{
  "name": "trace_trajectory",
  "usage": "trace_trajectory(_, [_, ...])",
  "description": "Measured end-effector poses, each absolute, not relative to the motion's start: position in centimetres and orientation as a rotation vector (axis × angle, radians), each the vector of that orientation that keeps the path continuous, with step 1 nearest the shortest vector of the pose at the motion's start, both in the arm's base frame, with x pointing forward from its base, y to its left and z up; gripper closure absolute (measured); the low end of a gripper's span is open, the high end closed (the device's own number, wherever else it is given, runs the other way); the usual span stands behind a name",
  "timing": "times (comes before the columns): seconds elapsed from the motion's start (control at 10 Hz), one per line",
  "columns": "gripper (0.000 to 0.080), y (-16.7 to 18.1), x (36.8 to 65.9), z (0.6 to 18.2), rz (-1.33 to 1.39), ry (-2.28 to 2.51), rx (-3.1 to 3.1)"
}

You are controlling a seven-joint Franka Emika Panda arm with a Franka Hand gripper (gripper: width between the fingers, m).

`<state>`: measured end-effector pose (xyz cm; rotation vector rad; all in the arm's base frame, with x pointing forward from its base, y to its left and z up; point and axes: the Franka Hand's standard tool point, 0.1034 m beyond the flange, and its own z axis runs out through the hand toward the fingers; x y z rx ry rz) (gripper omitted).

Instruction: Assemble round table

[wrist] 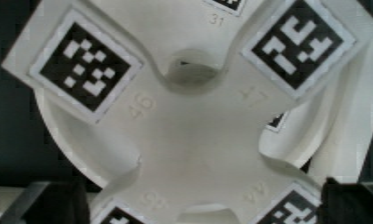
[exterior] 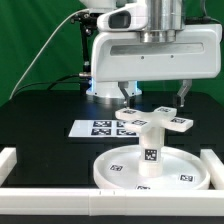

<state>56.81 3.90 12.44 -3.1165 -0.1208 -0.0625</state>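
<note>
The large round rimmed disc (exterior: 120, 172) lies at the front of the table. The short cylindrical leg (exterior: 150, 147) stands upright on its middle. The small cross-shaped base (exterior: 157, 122) sits on top of the leg, its tagged arms spread out. My gripper (exterior: 155, 98) hangs just above the base, open, with a dark finger on either side. In the wrist view the cross-shaped base (wrist: 192, 120) fills the picture, with a solid centre. My gripper (wrist: 201, 205) stands open, with its fingertips (wrist: 51, 202) dark at the two corners and the base's white plastic between them.
The marker board (exterior: 98, 128) lies flat behind the disc on the black table. White border rails run along the exterior view's left (exterior: 14, 166), front (exterior: 50, 205) and right (exterior: 214, 166). The arm's white body (exterior: 150, 55) looms over the table's back.
</note>
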Motion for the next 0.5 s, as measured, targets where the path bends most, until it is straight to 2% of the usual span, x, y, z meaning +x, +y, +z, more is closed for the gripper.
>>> trace_trajectory(0.5, [0.015,3.9,56.2,10.4,-0.028,-0.095,-3.13])
